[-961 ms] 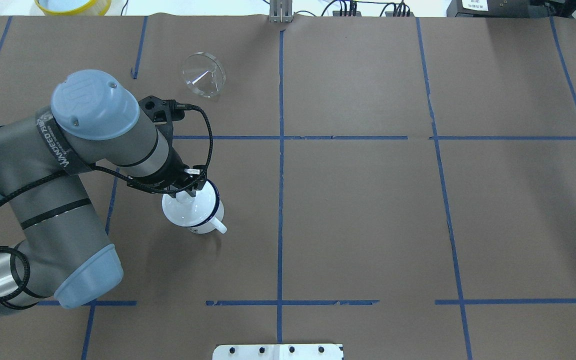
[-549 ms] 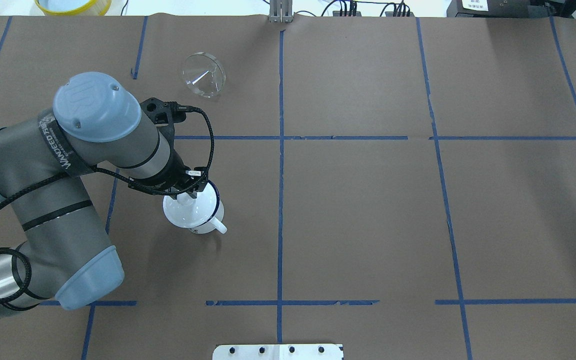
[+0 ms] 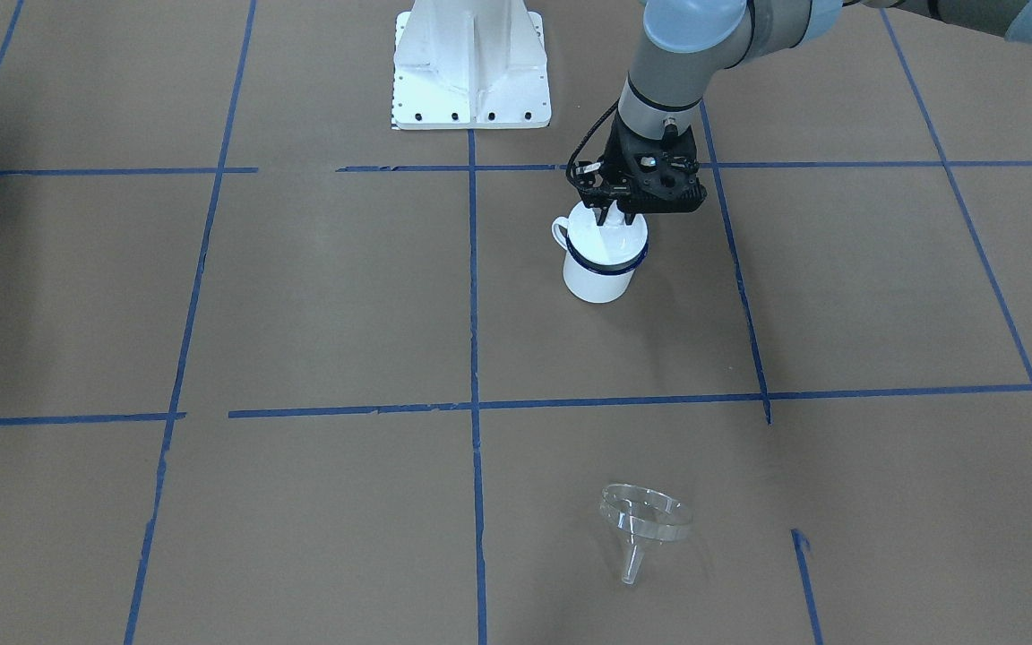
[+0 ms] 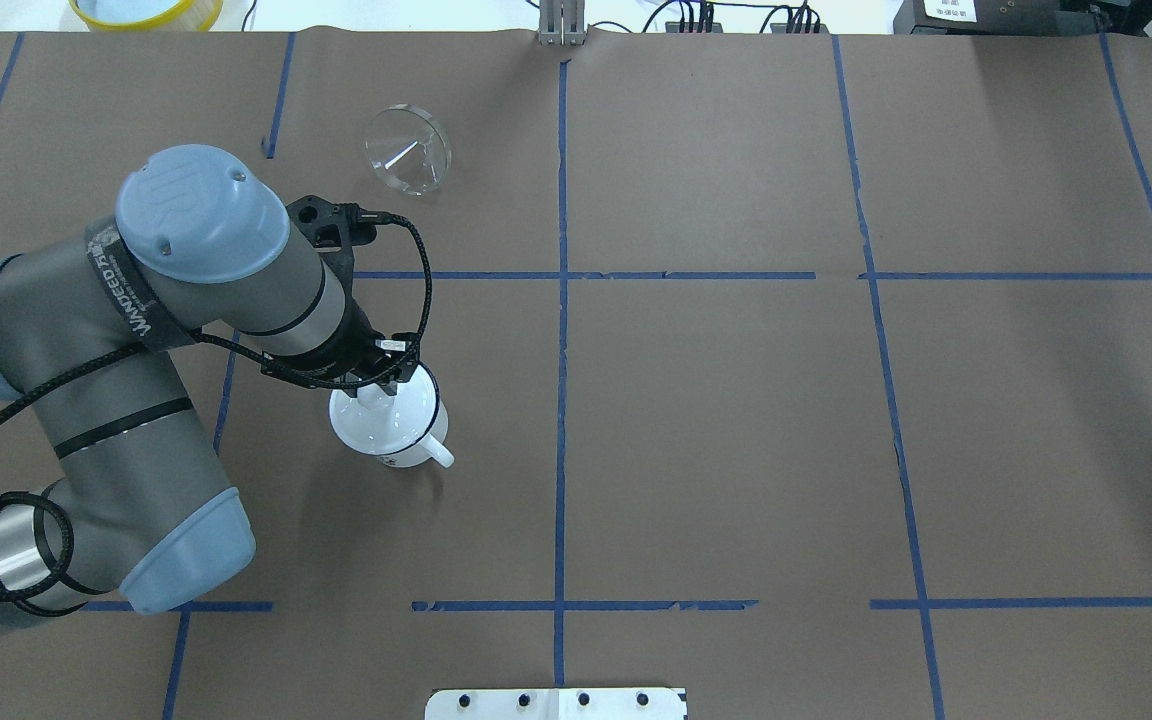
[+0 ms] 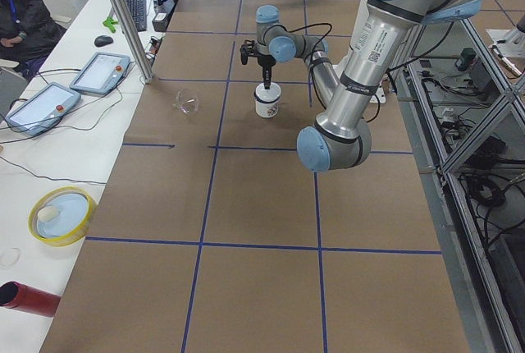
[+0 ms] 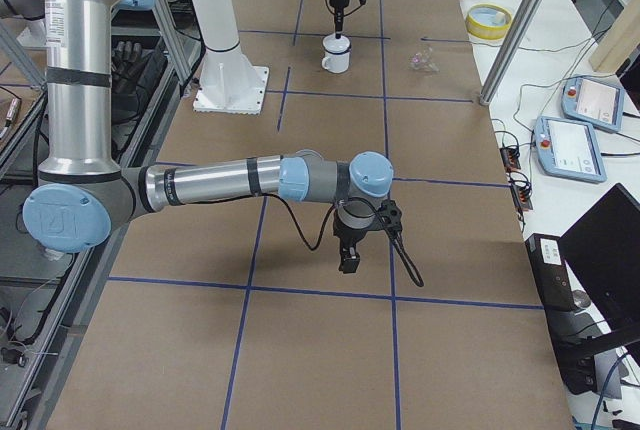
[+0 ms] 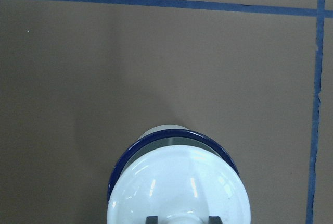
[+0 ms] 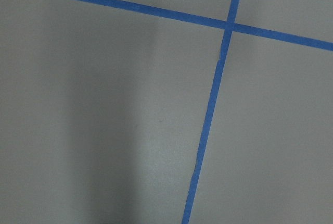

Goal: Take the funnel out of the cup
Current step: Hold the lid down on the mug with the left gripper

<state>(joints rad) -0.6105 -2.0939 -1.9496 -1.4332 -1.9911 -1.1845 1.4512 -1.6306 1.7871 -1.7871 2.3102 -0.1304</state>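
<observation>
The clear funnel (image 4: 408,150) lies on its side on the brown table, far from the cup and apart from both grippers; it also shows in the front view (image 3: 641,520). The cup (image 4: 416,445), a white mug with a dark blue rim (image 7: 125,161), stands upright. A white domed lid (image 7: 177,187) is held just above its mouth. My left gripper (image 4: 383,388) points down over the cup, its fingers on either side of the lid's knob and shut on it. My right gripper (image 6: 348,260) hangs over bare table far from the cup; I cannot tell if it is open.
A yellow-rimmed bowl (image 4: 146,10) sits beyond the table's far left corner. The robot's white base plate (image 3: 471,67) is at the near edge. Tablets (image 5: 100,71) and a red cylinder (image 5: 29,298) lie on the side bench.
My left arm has shifted slightly to the right, and the white lid has moved a little with it. The cup and the funnel have not moved.
</observation>
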